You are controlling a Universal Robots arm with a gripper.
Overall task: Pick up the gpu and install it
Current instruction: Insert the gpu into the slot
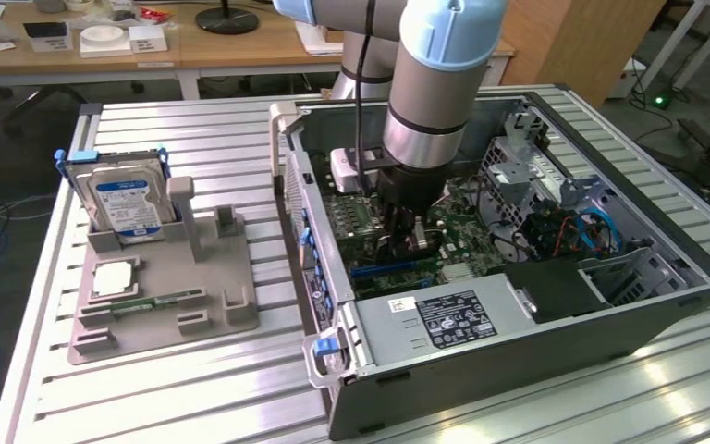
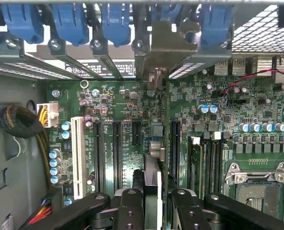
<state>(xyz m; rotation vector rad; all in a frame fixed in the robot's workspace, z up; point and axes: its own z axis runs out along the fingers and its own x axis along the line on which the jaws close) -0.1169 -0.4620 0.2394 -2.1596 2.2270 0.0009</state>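
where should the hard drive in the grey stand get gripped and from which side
Grip the hard drive by its upper end, coming straight down from above. It stands upright in the grey stand, whose pocket hides its lower part, and a post stands close on the exterior view's right.

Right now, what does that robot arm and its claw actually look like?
The arm is a thick silver-grey tube with pale blue joint caps and a dark band. A black cable runs down beside it. A small white box sits at the wrist. The gripper is black, with bolted linkage fingers.
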